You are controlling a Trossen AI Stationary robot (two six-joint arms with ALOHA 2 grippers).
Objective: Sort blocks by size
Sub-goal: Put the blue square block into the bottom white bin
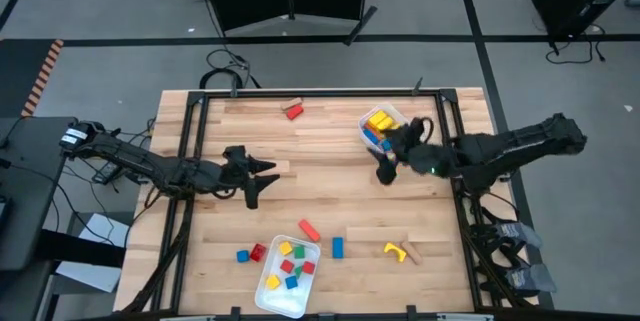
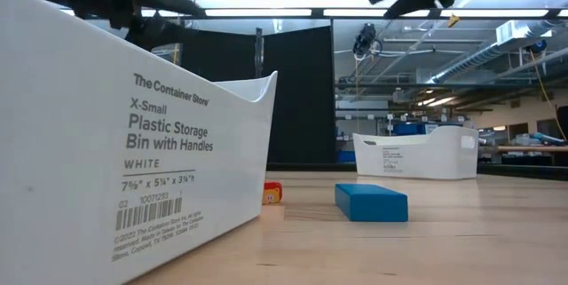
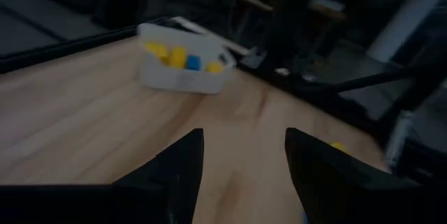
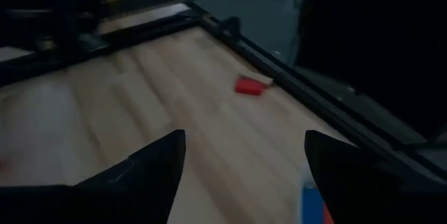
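Observation:
Loose blocks lie flat on the table near its front: a red bar [image 1: 309, 230], a blue block [image 1: 338, 247], a small blue [image 1: 242, 256] and a red one [image 1: 258, 252], and a yellow arch [image 1: 394, 251]. Another red block [image 1: 293, 111] lies near the far edge. My left gripper [image 1: 265, 183] is open and empty above the table's middle left; its wrist view [image 3: 244, 147] looks toward the far tray. My right gripper [image 1: 385, 161] is open and empty beside the far tray; its wrist view [image 4: 244, 147] shows the far red block [image 4: 249, 86].
A white tray [image 1: 366, 121] at the far right holds yellow and blue blocks. A second white tray [image 1: 268, 296] at the front edge holds several small coloured blocks. A dark frame rail [image 1: 320, 95] runs around the table. Bare wood lies between the two grippers.

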